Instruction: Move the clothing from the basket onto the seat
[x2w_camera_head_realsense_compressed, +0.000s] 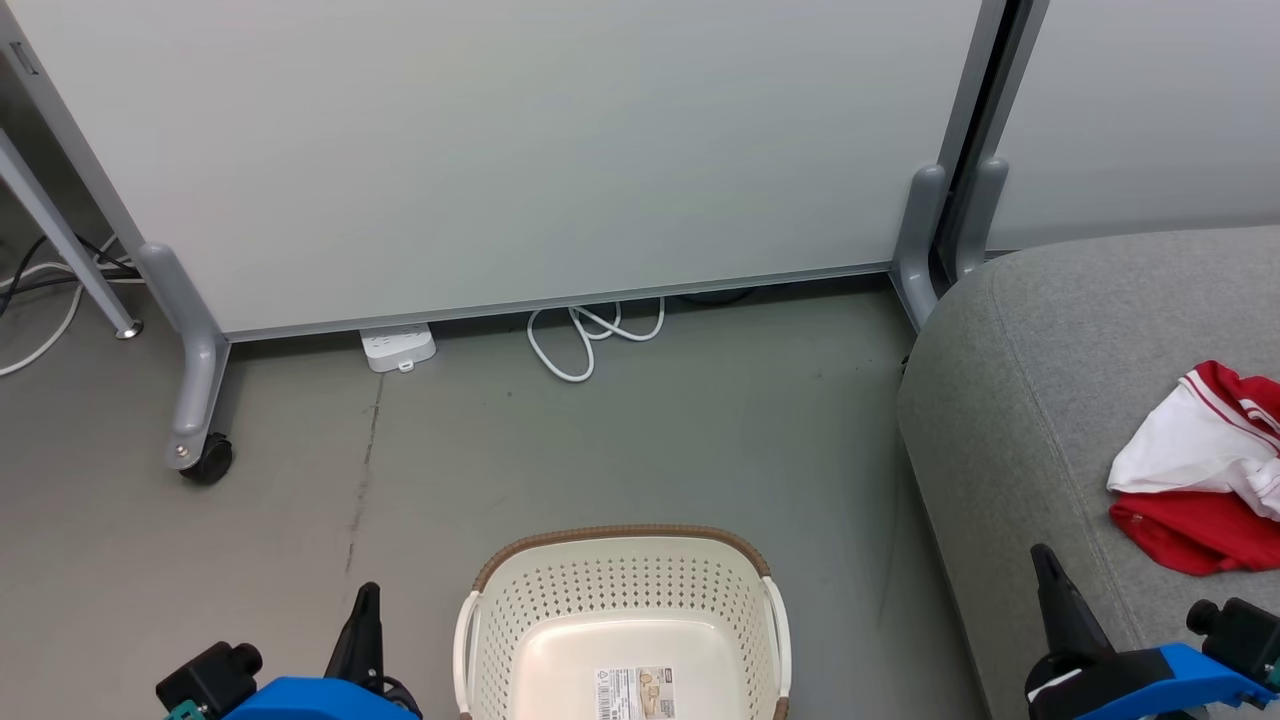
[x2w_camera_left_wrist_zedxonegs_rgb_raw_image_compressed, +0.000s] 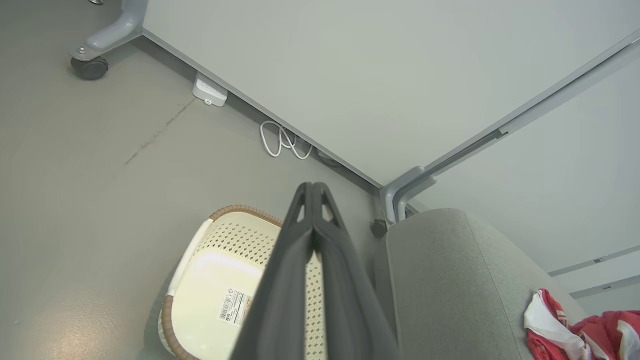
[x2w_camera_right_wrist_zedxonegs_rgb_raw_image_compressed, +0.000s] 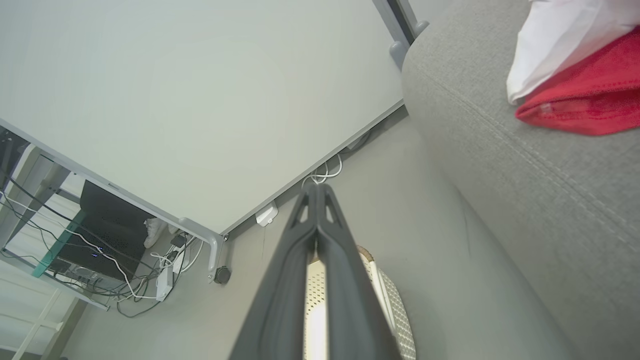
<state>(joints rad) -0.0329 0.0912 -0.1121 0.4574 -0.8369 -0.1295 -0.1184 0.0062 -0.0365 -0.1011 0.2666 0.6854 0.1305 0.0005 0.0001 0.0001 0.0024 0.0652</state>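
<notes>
The clothing (x2w_camera_head_realsense_compressed: 1200, 480) lies on the seat (x2w_camera_head_realsense_compressed: 1010, 400) at the right edge of the head view. You see it as a crumpled heap of soft fabric: a bright red layer underneath, a smooth white panel bunched on top, and red-and-white striped trim at its upper fold. The frame edge cuts off its right side, so you cannot tell how many pieces make up the heap.

The seat is grey woven upholstery with a rounded front edge and a seam running along it.

At the bottom centre, the basket (x2w_camera_head_realsense_compressed: 620, 585) stands on the floor (x2w_camera_head_realsense_compressed: 650, 430), just left of the seat. It is cream plastic with walls perforated in rows of small holes, a brown woven-look rim and side handles. Its smooth floor shows a printed label (x2w_camera_head_realsense_compressed: 636, 692).

The left gripper (x2w_camera_head_realsense_compressed: 368, 592) sits at the lower left beside the basket. Its dark fingers are pressed together and hold nothing. The right gripper (x2w_camera_head_realsense_compressed: 1042, 556) sits at the lower right, over the seat's front edge and near the clothing without touching it. Its fingers are likewise closed on nothing.

Across the top stands a pale, matt partition panel (x2w_camera_head_realsense_compressed: 500, 150) on a grey leg with a black caster (x2w_camera_head_realsense_compressed: 208, 460). A white power strip (x2w_camera_head_realsense_compressed: 398, 347) and a looped white cable (x2w_camera_head_realsense_compressed: 590, 340) lie at its base.
</notes>
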